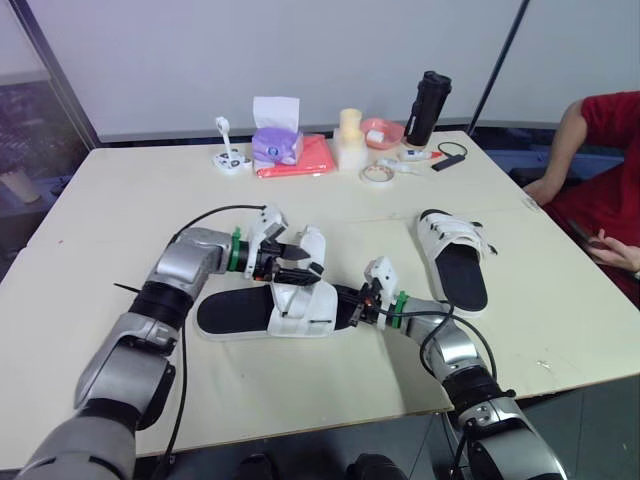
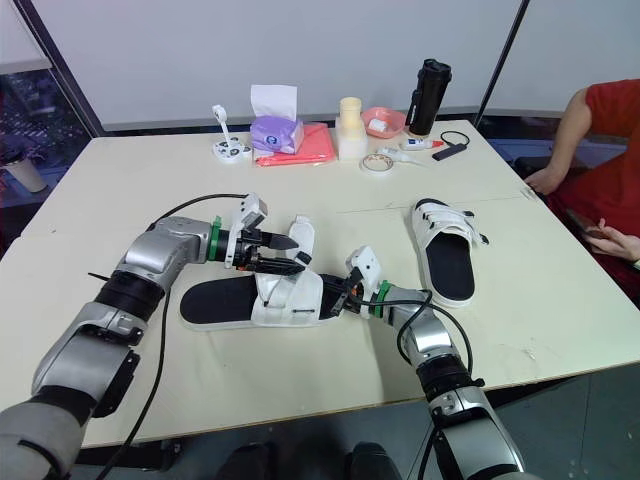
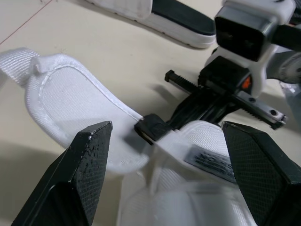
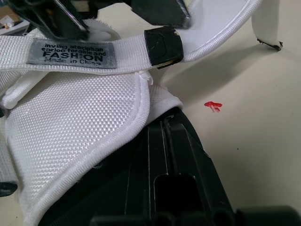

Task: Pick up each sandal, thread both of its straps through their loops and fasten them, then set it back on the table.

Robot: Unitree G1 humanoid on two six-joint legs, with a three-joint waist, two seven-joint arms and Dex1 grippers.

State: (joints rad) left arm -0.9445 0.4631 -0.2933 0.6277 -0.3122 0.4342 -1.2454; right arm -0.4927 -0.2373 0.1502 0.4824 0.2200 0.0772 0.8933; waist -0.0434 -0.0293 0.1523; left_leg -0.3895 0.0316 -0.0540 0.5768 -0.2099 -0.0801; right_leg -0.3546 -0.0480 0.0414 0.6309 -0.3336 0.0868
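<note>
A white sandal with a black sole (image 1: 270, 312) lies flat on its sole at the table's middle front. One strap flap (image 1: 312, 245) stands up loose, and a black loop (image 4: 162, 47) sits beside a grey FASHION label (image 4: 70, 52). My left gripper (image 1: 298, 262) hovers open over the upper, its fingers (image 3: 89, 160) spread to either side of the flap and the loop (image 3: 149, 128). My right gripper (image 1: 352, 305) comes in from the right and is shut on the edge of the sandal's upper by the loop. The second sandal (image 1: 455, 255) lies flat to the right, with its straps across.
At the table's back stand a purple tissue pack (image 1: 277, 143), a red cloth (image 1: 305, 158), a cream cup stack (image 1: 349, 140), a pink bowl (image 1: 382, 132), a tape roll (image 1: 376, 173) and a black bottle (image 1: 427, 108). A person in red (image 1: 600, 150) sits at the right edge.
</note>
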